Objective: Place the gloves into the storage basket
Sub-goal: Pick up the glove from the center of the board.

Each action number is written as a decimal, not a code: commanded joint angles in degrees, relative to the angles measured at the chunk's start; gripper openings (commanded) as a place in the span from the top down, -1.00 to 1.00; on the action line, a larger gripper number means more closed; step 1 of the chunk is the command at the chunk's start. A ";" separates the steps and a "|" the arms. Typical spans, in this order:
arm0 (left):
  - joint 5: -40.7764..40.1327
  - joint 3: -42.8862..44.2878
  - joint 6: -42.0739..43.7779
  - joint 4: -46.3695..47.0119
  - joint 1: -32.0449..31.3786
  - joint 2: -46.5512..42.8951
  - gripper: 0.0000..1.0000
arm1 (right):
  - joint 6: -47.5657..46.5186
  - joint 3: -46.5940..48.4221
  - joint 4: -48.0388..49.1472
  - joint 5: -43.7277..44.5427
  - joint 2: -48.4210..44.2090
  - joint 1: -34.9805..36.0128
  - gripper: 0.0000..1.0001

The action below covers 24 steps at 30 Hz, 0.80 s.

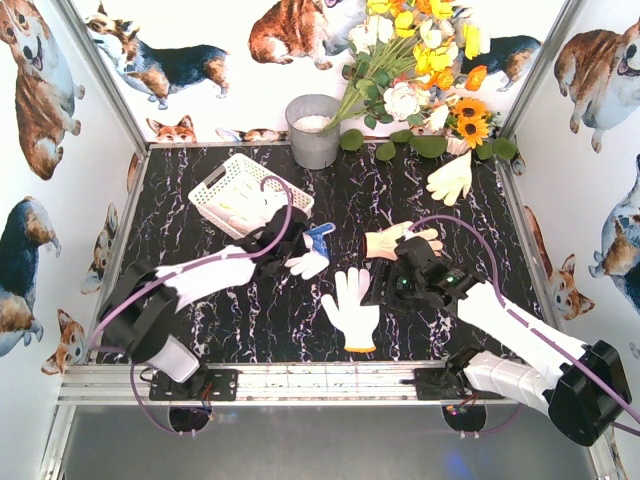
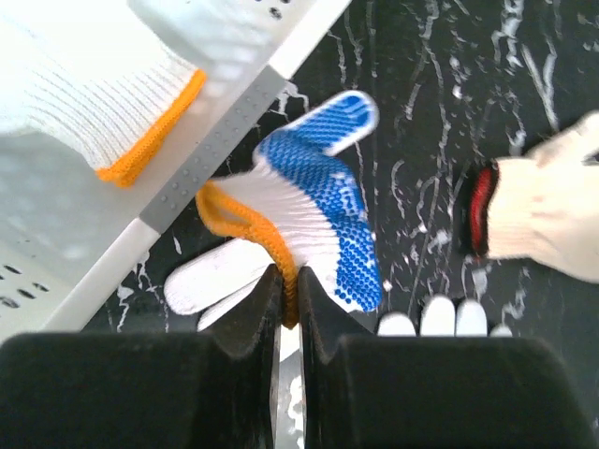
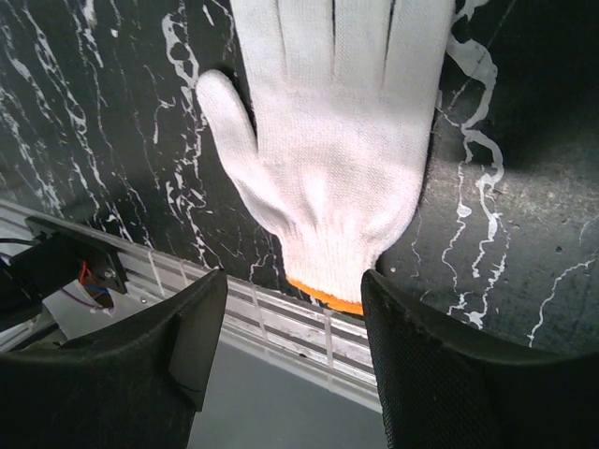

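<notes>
On the left we see the white storage basket [image 1: 215, 172] on the black marble table [image 1: 330, 190]. One white glove with an orange cuff [image 2: 103, 103] lies inside it. Just beside the basket's near corner is the left gripper [image 2: 288, 285]. Its two fingers are squeezed tight on the orange cuff of the blue-and-white glove [image 2: 323, 210] (the blue dotted side faces up). This glove is outside the basket, close to its wall.

In the middle of the table the white knit glove [image 1: 352, 310] lies flat, with its fingers pointing away from the arms and its orange cuff near the table's front edge. The right gripper [image 3: 292, 281] hangs by that glove's right edge. Its fingers stand well apart and they have hold of nothing.

Behind the right arm lies the beige glove [image 1: 385, 242], which has a dark cuff with red in it. Far off to the right, the cream glove [image 1: 452, 180] rests near the flowers [image 1: 420, 70]
</notes>
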 commanded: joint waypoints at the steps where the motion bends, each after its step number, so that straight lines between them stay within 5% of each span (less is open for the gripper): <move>1: 5.09 -2.11 8.86 -4.11 -0.42 -6.60 1.00 | 0.44 3.93 4.16 -1.28 -1.20 -0.62 -0.24; 7: 3.44 -2.54 15.66 -11.22 -0.45 -21.23 1.00 | -0.86 6.00 12.68 -13.48 0.29 -3.39 -0.27; 12: 8.42 5.80 22.78 -22.23 0.14 -26.68 1.00 | -6.41 10.35 14.96 -19.37 0.98 -3.25 -0.41; 20: 19.95 16.40 26.92 -32.65 0.98 -28.54 1.00 | -13.33 17.89 14.39 -21.74 -0.81 -1.95 -0.48; 24: 26.38 19.03 25.09 -32.26 1.01 -27.76 1.00 | -18.53 21.75 11.63 -15.90 -0.60 1.67 -0.52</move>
